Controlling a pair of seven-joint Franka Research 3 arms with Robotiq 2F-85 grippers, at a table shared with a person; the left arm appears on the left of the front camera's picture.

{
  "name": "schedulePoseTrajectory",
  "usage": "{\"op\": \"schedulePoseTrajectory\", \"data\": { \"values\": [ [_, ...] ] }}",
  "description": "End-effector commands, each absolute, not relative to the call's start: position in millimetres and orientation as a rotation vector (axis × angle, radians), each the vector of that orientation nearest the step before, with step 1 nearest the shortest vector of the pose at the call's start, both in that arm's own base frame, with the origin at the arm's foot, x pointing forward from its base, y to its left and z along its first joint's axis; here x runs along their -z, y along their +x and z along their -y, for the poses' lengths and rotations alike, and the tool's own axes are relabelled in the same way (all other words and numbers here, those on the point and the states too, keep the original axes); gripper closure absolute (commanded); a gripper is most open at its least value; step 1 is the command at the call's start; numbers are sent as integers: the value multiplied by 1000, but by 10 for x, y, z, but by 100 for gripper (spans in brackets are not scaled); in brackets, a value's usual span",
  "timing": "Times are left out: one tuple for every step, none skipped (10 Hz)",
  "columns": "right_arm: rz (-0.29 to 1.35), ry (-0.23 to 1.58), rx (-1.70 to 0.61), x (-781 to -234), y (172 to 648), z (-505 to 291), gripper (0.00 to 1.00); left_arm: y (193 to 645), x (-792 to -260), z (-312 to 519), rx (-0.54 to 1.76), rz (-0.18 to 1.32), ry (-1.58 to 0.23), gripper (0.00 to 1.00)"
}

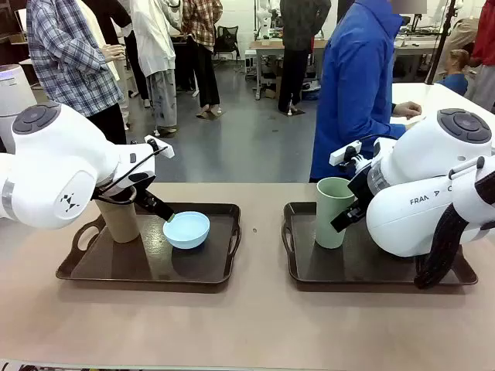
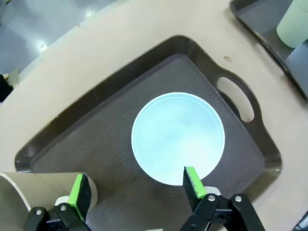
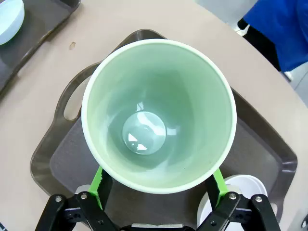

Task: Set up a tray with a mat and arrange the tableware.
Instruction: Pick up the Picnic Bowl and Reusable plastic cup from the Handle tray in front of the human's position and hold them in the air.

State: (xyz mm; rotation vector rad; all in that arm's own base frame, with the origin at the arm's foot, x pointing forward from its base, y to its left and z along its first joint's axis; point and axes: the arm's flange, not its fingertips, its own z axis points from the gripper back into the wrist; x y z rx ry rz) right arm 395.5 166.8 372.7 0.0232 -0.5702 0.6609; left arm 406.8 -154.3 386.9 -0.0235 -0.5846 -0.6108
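The left pincer (image 2: 135,183) hangs open just above the light blue bowl (image 2: 178,137), with the tan cup (image 2: 21,192) beside it. The right pincer (image 3: 158,180) stands open around the pale green cup (image 3: 159,96). They look busy arranging the tableware. Next, I think, comes a gentle squeeze.

The scene was lit brightly and evenly from overhead, soft shadows were thrown, a glint was caught inside the pale green cup (image 3: 159,115), and wrist-view edges were bowed.
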Motion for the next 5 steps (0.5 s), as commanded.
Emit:
{"op": "schedulePoseTrajectory", "data": {
  "values": [
    [570, 23, -661, -3727, 3955, -1668, 0, 4068, -3871, 1544, 611, 585, -23, 0],
    [570, 23, -661, -3727, 3955, -1668, 0, 4068, -3871, 1544, 611, 585, -23, 0],
    [570, 23, -661, -3727, 3955, -1668, 0, 4068, -3871, 1544, 611, 585, -23, 0],
    [570, 23, -661, -3727, 3955, -1668, 0, 4068, -3871, 1544, 611, 585, -23, 0],
    [570, 23, -661, -3727, 3955, -1668, 0, 4068, -3871, 1544, 611, 585, -23, 0]
  ]
}}
